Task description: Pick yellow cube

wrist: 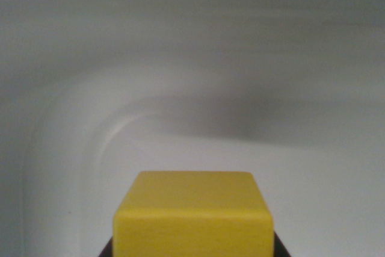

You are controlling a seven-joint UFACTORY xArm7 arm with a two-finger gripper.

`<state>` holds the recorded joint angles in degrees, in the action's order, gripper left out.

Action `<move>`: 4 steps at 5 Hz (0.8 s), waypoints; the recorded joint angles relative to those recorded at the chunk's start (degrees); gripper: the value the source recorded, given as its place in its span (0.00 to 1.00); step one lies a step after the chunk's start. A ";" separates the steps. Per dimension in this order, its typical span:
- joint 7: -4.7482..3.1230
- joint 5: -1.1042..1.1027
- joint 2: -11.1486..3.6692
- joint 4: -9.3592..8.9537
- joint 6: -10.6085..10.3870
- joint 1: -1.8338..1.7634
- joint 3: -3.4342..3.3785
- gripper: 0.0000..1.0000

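One yellow cube fills the bottom centre, against a blurred white surface. Dark gripper parts flank its lower corners; whether they clamp it is unclear.

Dim, soft light; background smeared by blur, one grey shadow

The place cannot be told for certain. Only a plain pale grey-white surface shows, blurred, with a curved moulded edge like a tray or tub. It suggests a bare lab-style test setup.
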<state>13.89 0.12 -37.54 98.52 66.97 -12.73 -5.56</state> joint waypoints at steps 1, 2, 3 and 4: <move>0.00 0.00 0.00 0.00 0.00 0.00 0.00 1.00; 0.08 0.04 0.60 1.98 2.58 -0.02 -0.04 1.00; 0.08 0.04 0.60 1.98 2.58 -0.02 -0.04 1.00; 0.17 0.07 1.23 4.03 5.25 -0.04 -0.08 1.00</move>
<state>14.07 0.19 -36.31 102.54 72.22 -12.77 -5.63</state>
